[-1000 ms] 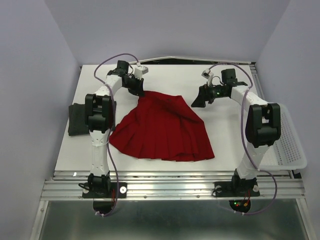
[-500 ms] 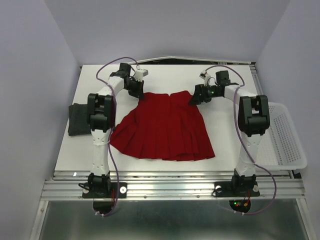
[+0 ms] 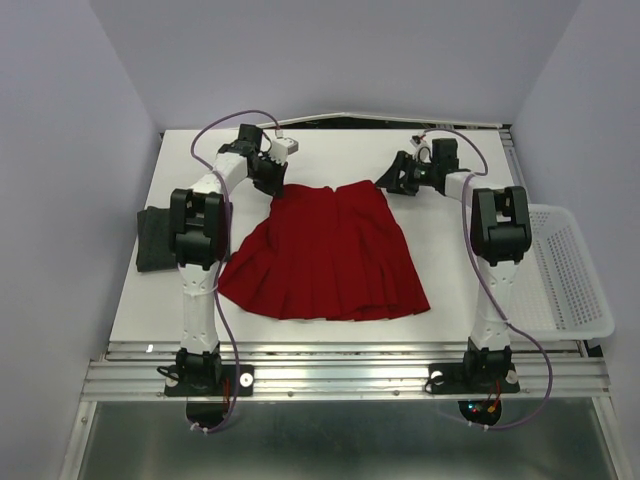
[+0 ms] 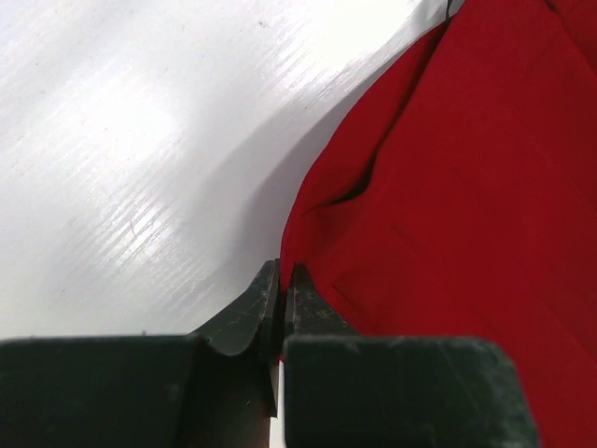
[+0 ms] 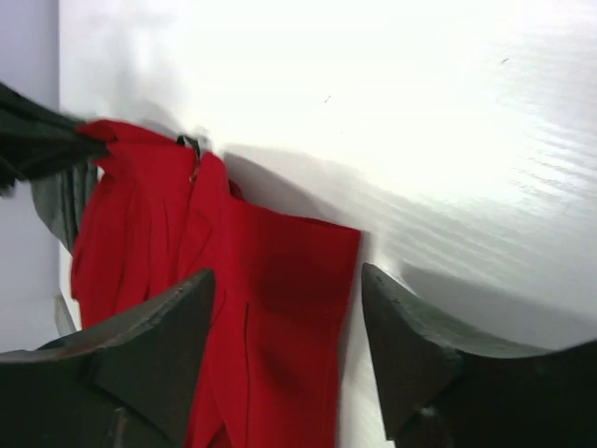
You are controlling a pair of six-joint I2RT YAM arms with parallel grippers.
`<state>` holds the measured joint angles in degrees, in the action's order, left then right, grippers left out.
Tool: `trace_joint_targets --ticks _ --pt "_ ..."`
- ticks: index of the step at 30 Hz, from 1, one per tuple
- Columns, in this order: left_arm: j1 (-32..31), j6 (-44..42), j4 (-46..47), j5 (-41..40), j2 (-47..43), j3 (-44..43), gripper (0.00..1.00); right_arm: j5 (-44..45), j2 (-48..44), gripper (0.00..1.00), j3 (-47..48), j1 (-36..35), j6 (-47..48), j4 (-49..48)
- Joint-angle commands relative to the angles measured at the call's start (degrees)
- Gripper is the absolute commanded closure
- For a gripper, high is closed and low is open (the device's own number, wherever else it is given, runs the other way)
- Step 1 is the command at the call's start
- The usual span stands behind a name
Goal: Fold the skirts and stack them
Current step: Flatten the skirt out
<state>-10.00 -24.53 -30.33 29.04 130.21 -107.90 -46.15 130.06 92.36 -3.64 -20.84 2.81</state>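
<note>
The red pleated skirt (image 3: 325,250) lies spread flat mid-table, waistband toward the back. My left gripper (image 3: 272,180) is shut on the waistband's left corner; the left wrist view shows red cloth (image 4: 448,205) pinched between the closed fingers (image 4: 244,317). My right gripper (image 3: 385,184) is open at the waistband's right corner; in the right wrist view the jaws stand wide apart over the red cloth (image 5: 280,308), one on each side of the corner. The dark charcoal skirt (image 3: 155,238) lies folded at the table's left edge.
A white mesh basket (image 3: 568,275) hangs off the table's right edge. The white table (image 3: 340,150) is walled by pale panels at the back and sides. A metal rail (image 3: 340,370) with both arm bases runs along the near edge.
My right gripper has moved back and left onto the waistband's right corner. The waistband has been drawn out straighter and the skirt lies flatter.
</note>
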Motion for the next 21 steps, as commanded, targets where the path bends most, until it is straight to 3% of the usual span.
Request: trace_joint_targets --ticks 1,5,14,21 --pt "0.1 -2.9 0.0 -2.2 -4.0 0.8 0.99 4.3 0.3 0.33 -1.0 1.4 -11.8 -8.2" --pt "0.1 -3.0 0.3 -2.2 -3.8 0.7 0.99 4.6 1.7 0.44 -1.7 2.0 -17.5 -9.1" --pt "0.1 -3.4 -0.5 -2.2 -3.2 -1.6 0.99 3.9 3.7 0.37 -0.7 -2.2 -12.1 0.5" --pt "0.1 -3.2 -0.3 -2.2 -3.2 -1.4 0.99 -1.1 4.9 0.39 -1.0 -2.8 -15.5 -0.3"
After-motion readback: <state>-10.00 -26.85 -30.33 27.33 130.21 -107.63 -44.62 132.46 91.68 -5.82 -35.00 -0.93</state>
